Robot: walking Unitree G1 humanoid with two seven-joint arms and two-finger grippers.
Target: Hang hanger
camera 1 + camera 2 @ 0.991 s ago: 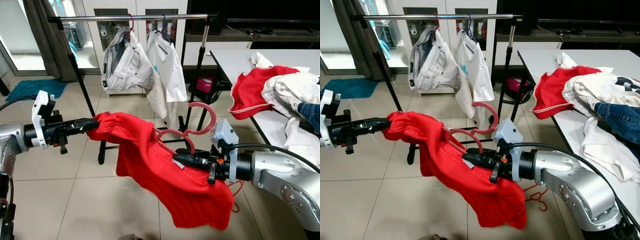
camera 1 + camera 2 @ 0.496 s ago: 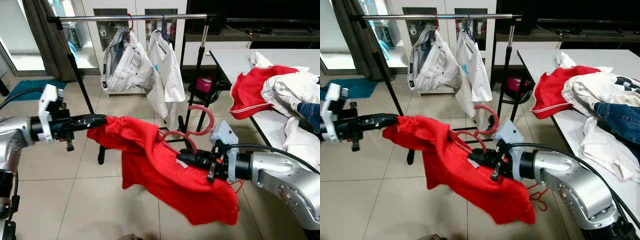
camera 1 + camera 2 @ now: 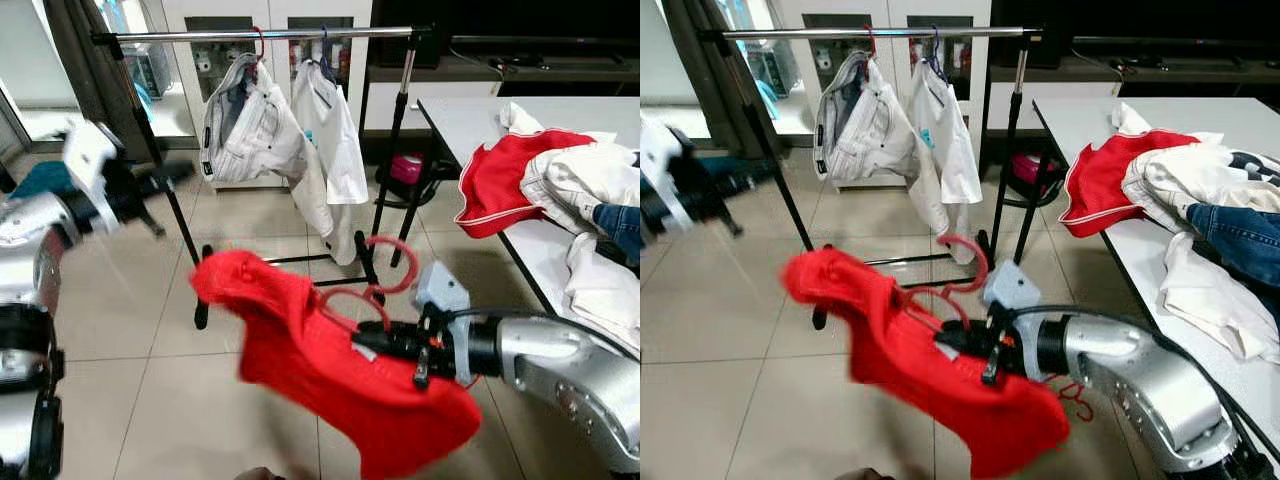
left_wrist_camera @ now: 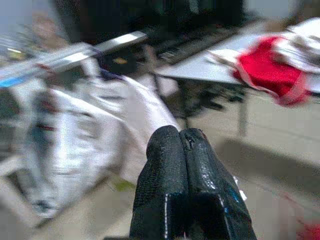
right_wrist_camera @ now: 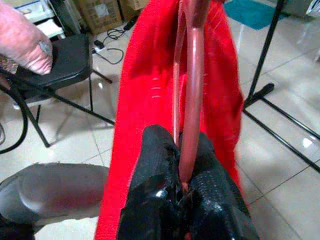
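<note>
Left eye view: left gripper (image 4: 182, 145) has released the soft red garment (image 3: 330, 370), jaws clenched empty; right gripper (image 5: 182, 150) keeps grasping the curved pink plastic hanger (image 3: 385, 275).

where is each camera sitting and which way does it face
Left and right eye views: on the head, looking forward and down at the rack, red shirt on a hanger, and table; both arms show.
Left wrist view: along the left gripper, shut, toward the hung white clothes.
Right wrist view: along the right gripper, clamping the hanger.
All views share the rack.
</note>
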